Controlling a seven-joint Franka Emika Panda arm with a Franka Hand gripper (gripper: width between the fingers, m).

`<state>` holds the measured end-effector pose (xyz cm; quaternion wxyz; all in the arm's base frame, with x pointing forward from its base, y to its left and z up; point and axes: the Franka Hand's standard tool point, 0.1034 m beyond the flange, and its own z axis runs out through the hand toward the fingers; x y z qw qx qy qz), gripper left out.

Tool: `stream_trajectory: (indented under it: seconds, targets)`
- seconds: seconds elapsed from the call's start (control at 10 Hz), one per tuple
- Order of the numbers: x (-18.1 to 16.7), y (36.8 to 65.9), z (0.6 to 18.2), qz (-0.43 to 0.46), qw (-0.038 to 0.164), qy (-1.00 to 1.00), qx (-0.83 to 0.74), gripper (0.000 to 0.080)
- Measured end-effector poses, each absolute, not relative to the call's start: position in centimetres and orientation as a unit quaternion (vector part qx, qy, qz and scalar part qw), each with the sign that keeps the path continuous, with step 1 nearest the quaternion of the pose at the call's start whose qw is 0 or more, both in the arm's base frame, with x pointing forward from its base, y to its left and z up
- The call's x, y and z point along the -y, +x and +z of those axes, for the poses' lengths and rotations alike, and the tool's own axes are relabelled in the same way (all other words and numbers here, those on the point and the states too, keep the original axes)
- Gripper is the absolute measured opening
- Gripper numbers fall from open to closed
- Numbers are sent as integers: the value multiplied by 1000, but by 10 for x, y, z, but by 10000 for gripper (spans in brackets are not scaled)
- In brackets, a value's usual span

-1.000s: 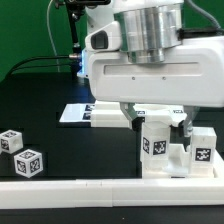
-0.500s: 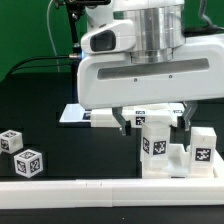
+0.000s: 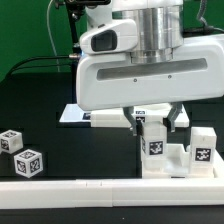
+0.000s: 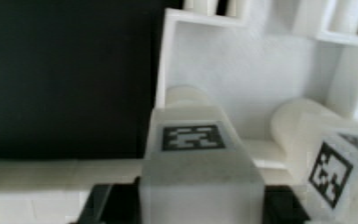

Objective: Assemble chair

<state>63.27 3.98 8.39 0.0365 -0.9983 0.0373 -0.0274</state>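
Note:
An upright white chair piece (image 3: 155,150) with a black-and-white tag stands near the exterior view's right, just behind the front rail. My gripper (image 3: 154,128) hangs straight over it, one finger down each side. In the wrist view the dark fingers (image 4: 115,203) are close to both sides of this tagged piece (image 4: 197,140), and my gripper (image 4: 202,205) is still closing on it. A second upright tagged piece (image 3: 202,148) stands close beside it, also seen in the wrist view (image 4: 336,150). Two small tagged cubes (image 3: 20,151) lie at the exterior view's left.
A long white border rail (image 3: 90,188) runs along the front. A flat white slab with tags (image 3: 75,113) lies behind the gripper, partly hidden by it. More white slabs (image 4: 247,60) show beyond the piece between the fingers in the wrist view.
The fingers stood wide apart on either side of the upright piece. They have since closed in toward its sides. The piece has turned slightly; the cubes have not moved.

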Motion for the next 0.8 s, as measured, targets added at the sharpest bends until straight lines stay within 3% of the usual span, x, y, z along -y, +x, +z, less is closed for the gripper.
stream_trajectory:
  seconds: [0.4, 0.6, 0.8]
  targets:
    - [-45, 637, 87, -24, 44, -961, -272, 281]
    - [-49, 639, 85, -16, 61, -869, -491, 281]
    - [-47, 645, 89, -9, 89, -805, -587, 282]
